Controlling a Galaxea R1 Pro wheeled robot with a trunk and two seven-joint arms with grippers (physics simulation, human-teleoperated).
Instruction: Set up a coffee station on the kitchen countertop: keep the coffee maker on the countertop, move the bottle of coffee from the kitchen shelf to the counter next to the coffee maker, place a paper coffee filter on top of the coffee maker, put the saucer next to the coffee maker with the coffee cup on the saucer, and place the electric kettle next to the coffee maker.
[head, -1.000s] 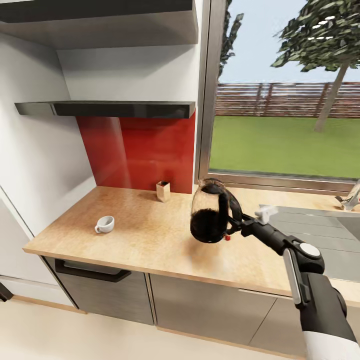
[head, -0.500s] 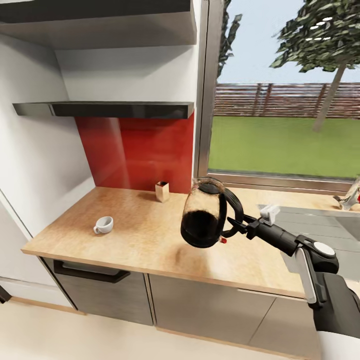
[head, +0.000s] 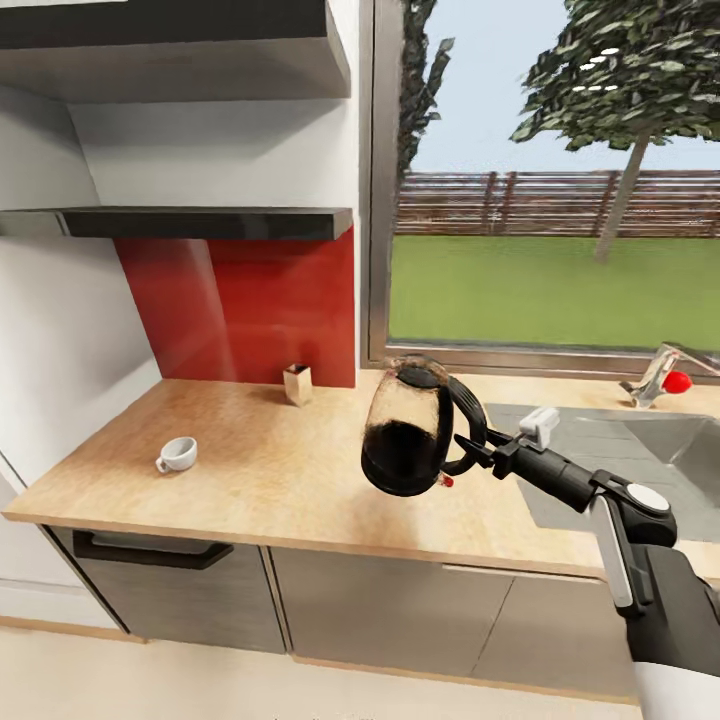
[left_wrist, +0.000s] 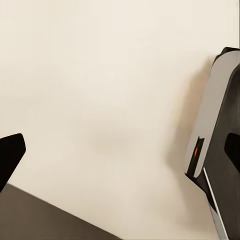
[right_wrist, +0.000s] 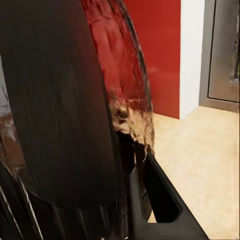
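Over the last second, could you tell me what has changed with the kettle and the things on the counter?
The right tool carried the electric kettle, gripped by its handle, a little leftward and tipped it slightly in the first half second; since then it hangs at the same spot in view. The camera swung right, so everything shifted left in the picture. The coffee cup and small box stayed put on the kitchen countertop.

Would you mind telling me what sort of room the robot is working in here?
Most likely a home kitchen: a long beige wood-grain countertop over glossy grey cabinets, a steel sink beneath a garden window, and a small white cup.
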